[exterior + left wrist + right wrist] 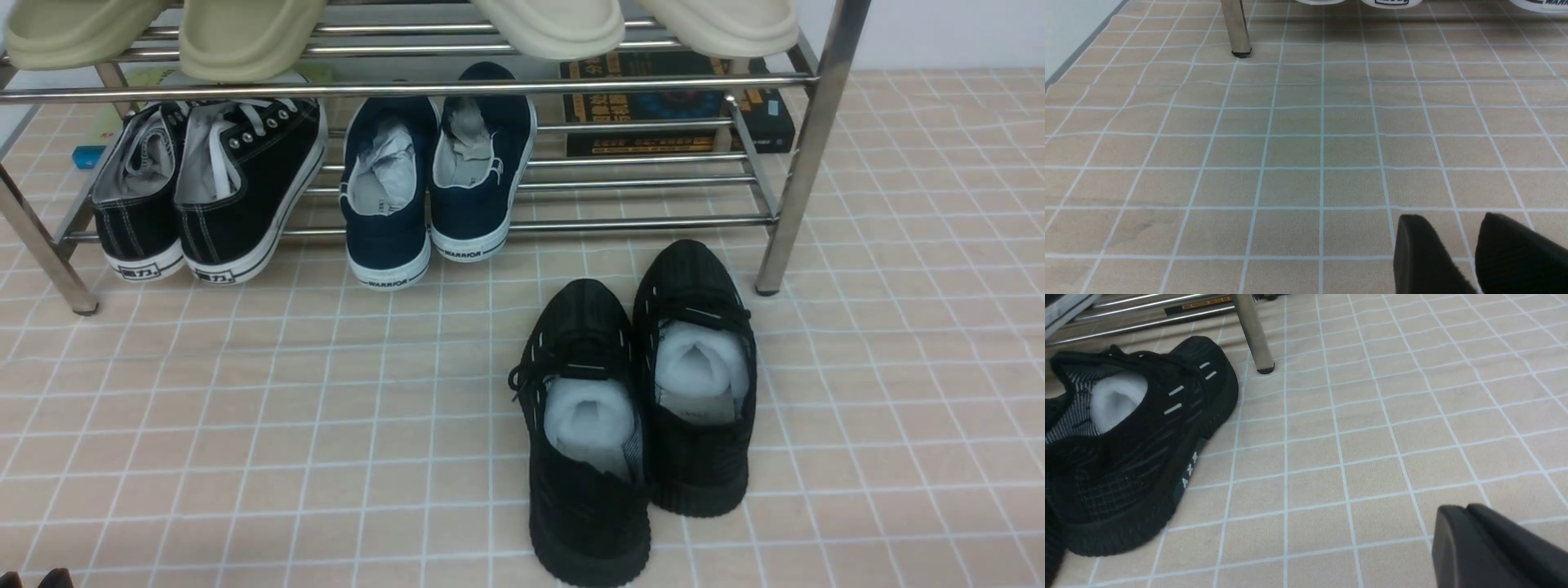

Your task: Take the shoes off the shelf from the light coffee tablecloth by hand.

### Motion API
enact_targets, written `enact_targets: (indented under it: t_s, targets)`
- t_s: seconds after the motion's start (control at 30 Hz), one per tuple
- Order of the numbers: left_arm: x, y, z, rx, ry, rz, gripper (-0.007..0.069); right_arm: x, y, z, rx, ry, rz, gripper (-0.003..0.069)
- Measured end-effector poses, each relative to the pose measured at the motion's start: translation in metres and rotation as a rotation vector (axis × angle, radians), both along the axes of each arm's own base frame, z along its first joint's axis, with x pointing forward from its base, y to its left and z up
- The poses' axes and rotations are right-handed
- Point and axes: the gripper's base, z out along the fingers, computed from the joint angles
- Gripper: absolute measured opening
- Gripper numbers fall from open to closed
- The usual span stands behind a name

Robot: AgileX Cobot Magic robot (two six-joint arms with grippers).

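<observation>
We have the black knit shoes (589,523) side by side on the light cloth (326,457), in front of the shelf (804,171), toes toward it (white paper stuffed in both). Left end effector (1453,219): fingertips apart, nothing between them. Right end effector (1464,506): fingertips together, empty, well apart from the shoes. We see black canvas sneakers (245,180) and navy sneakers (482,200) on the lower rails, clogs (253,28) above.
</observation>
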Motion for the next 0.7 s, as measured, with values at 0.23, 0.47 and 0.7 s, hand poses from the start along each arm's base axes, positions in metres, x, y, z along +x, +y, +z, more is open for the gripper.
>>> enact_targets:
  t_s: [0.23, 0.47, 0.7]
  targets:
    - [0.0000, 0.0000, 0.0000, 0.000, 0.000, 0.000, 0.0241, -0.0002, -0.0002, -0.0002, -0.001, 0.006, -0.003, 0.0043]
    - [0.0000, 0.0000, 0.0000, 0.000, 0.000, 0.000, 0.0241, -0.0002, -0.0009, -0.0003, -0.038, 0.005, 0.000, 0.0054]
    - [0.0000, 0.0000, 0.0000, 0.000, 0.000, 0.000, 0.0241, -0.0002, -0.0001, -0.0001, -0.125, 0.002, 0.036, 0.0060]
